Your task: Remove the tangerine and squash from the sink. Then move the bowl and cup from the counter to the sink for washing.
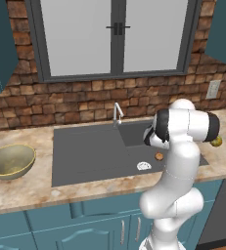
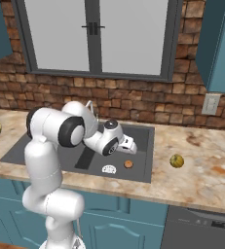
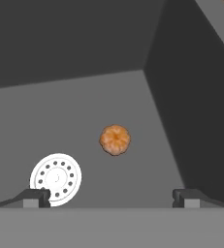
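Saw small ribbed orange tangerine (image 3: 115,140) on dark sink (image 3: 74,111) floor beside white drain (image 3: 56,178); gripper (image 3: 111,197) hung above with jaws spread wide, empty.

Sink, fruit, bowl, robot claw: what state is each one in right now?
Tangerine: lying in the basin, untouched.
Squash: out on the counter, right of the sink.
Bowl: upright on the counter, not yet moved.
Gripper: open, above the tangerine, holding nothing.

I get flat, even rendered light with no glare and only faint shadows. The window (image 1: 114,36) panes glow pale grey, while the sink (image 3: 84,58) walls read dim; edges stay sharp everywhere.
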You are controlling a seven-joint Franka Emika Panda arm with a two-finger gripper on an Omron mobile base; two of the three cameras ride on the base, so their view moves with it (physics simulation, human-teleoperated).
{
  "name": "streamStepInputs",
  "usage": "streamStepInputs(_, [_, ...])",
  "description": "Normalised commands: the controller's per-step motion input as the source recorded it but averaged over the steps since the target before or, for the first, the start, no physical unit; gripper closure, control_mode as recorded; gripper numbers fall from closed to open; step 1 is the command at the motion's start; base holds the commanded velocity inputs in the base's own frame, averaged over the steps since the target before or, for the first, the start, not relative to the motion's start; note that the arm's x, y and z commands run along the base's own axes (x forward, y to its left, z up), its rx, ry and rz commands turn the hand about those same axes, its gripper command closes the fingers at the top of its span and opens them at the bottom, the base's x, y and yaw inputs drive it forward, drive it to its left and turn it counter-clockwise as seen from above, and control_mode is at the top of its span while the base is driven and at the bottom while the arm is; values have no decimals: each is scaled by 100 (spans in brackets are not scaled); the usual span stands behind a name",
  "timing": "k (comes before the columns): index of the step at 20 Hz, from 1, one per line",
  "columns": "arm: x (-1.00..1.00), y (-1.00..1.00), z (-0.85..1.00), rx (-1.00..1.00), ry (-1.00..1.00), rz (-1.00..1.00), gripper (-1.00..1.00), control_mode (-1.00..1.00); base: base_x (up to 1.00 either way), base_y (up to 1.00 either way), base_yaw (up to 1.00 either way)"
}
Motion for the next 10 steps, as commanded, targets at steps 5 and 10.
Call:
streamStepInputs(5, [10, -8, -18, 0, 4, 0, -100, -100, 0, 0, 0])
streamStepInputs(10, [13, -7, -19, 0, 4, 0, -100, -100, 0, 0, 0])
